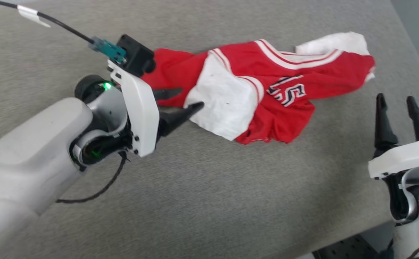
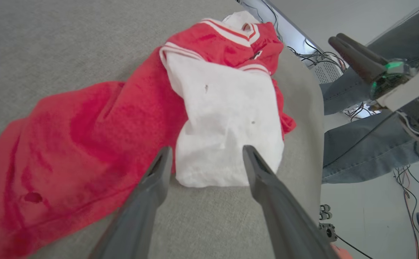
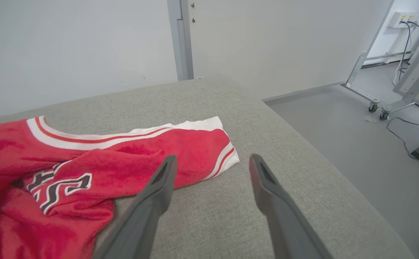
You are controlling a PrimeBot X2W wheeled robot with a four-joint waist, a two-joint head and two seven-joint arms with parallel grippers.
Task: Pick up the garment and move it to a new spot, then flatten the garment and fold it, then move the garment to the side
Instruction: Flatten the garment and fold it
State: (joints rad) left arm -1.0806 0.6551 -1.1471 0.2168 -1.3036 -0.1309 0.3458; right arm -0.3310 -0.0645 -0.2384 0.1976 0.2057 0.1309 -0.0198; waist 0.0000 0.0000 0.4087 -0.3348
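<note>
A red shirt (image 1: 267,97) lies crumpled on the grey worktop (image 1: 209,187), stretched out sideways across its far half. One white sleeve (image 1: 223,97) is folded over the red body, and the number patch (image 1: 288,91) shows face up among the creases just to the right of it.

The left gripper (image 1: 191,97) is right at the shirt's left part, its jaws spread wide and holding nothing. From its wrist camera the two fingers stand either side of the sleeve's near edge. One tip sits by the sleeve's corner and the other against the red cloth beside it; I cannot tell whether they actually touch the fabric.

The right gripper (image 1: 394,97) stands near the worktop's right edge, also fully spread and empty. It points up towards the shirt's striped right end, close to it but apart.
</note>
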